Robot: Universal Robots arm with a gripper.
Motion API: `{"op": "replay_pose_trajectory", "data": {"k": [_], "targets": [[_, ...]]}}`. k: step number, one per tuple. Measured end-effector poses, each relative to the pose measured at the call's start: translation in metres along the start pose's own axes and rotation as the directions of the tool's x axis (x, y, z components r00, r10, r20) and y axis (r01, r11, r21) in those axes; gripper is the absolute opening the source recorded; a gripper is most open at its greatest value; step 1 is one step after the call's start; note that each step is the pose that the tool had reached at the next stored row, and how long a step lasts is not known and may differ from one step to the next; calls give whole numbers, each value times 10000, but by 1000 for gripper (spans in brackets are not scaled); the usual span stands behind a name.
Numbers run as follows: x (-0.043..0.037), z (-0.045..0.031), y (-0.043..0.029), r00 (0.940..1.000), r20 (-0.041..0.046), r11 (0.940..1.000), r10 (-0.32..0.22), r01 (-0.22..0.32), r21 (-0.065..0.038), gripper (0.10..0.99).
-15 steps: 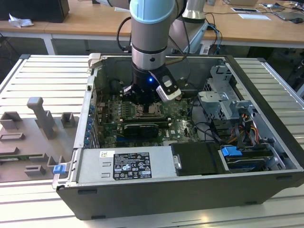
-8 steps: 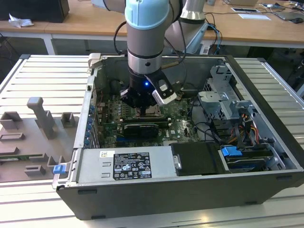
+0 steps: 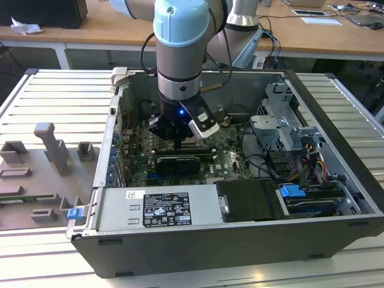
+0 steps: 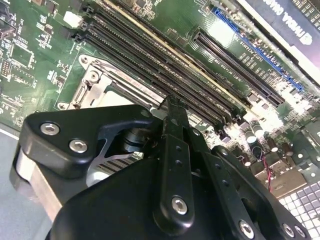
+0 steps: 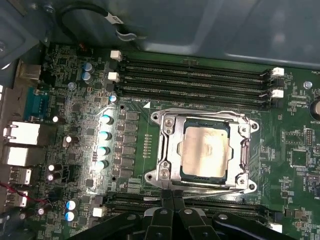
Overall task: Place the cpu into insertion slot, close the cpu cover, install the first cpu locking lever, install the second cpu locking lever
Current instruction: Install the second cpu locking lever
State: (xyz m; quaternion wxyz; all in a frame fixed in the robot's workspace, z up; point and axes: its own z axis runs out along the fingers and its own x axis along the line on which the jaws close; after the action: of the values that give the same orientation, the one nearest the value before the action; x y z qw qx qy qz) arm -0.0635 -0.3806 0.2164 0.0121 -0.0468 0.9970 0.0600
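cpu seated under closed cpu cover, pincer pinched together at socket edge

The open computer case is lying on the ribbed metal surface. Inside the case, the green motherboard is carrying long black memory slots. The grey power supply is sitting along the case's near wall. A grey fixture block is standing outside the case, at the exterior view's left.
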Motion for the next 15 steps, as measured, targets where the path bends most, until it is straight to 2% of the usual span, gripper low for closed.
{"op": "replay_pose_trajectory", "data": {"k": [1,3,5,10,12,15], "targets": [[1,2,-2,10000,1,10000,1,-1,-30,106],[21,9,-4,10000,22,9998,5,-5,-219,106],[42,15,-16,10000,34,9996,3,-2,-279,106],[103,18,-87,10000,69,9987,9,-5,-502,106],[126,24,-117,10000,92,9975,13,-7,-705,106],[147,38,-124,9999,112,9960,16,-6,-895,106]]}}
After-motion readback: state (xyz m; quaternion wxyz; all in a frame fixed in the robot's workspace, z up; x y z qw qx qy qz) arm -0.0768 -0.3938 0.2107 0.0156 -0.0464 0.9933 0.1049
